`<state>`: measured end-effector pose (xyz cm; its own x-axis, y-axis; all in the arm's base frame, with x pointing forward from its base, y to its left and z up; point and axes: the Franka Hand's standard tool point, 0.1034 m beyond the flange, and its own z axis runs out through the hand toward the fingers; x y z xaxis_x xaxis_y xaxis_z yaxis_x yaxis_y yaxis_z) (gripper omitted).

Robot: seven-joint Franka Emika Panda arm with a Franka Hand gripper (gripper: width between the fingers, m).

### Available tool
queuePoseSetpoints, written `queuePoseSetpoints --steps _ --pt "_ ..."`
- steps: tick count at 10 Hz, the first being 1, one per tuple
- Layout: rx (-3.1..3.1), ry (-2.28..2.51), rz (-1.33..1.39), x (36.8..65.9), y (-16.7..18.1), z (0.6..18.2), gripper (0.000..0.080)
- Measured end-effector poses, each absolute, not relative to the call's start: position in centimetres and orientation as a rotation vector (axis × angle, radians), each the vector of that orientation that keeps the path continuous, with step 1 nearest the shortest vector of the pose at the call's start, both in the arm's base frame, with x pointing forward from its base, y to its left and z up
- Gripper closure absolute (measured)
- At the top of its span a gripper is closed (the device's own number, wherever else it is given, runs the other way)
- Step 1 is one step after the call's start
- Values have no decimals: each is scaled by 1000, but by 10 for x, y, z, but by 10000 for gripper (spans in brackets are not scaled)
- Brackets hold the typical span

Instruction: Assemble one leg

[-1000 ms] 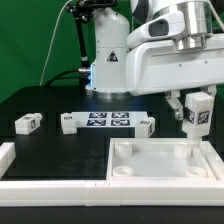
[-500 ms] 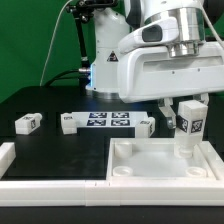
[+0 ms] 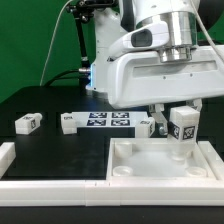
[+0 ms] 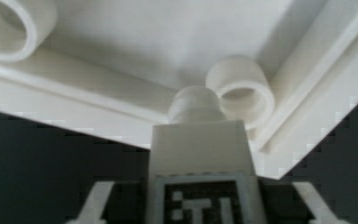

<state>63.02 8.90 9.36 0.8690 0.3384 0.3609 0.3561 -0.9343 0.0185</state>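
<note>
We log: small chunky white plastic tagged leg (image 3: 183, 130), exterior view's right, pinched upright in pincer (image 3: 180, 119); peg lined beside corner socket (image 4: 247, 92) of large white square tray (image 3: 150, 179), presumably for insertion.

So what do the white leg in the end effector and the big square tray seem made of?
Small chunky white leg block: probably plastic, matte, white with black patterned tags. Large white square tray: seemingly the same matte plastic, judging by its smooth rounded corner sockets.
</note>
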Motion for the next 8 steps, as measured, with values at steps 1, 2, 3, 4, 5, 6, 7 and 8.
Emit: queuePoseSetpoints --steps 1,2,3,4,5,6,7,8 --pt "-2987 -568 -553 631 95 92 509" --pt "-2984 -573 -544 630 99 91 509" --pt "-2981 -582 -533 628 104 86 509" --pt "-2980 -588 -522 626 107 83 509" --pt "-2978 -591 -525 625 109 79 509" --pt "-2971 -593 -562 627 112 78 509" --pt "-2968 -599 -567 626 114 73 509" --pt "-2968 -601 -562 625 114 66 509"
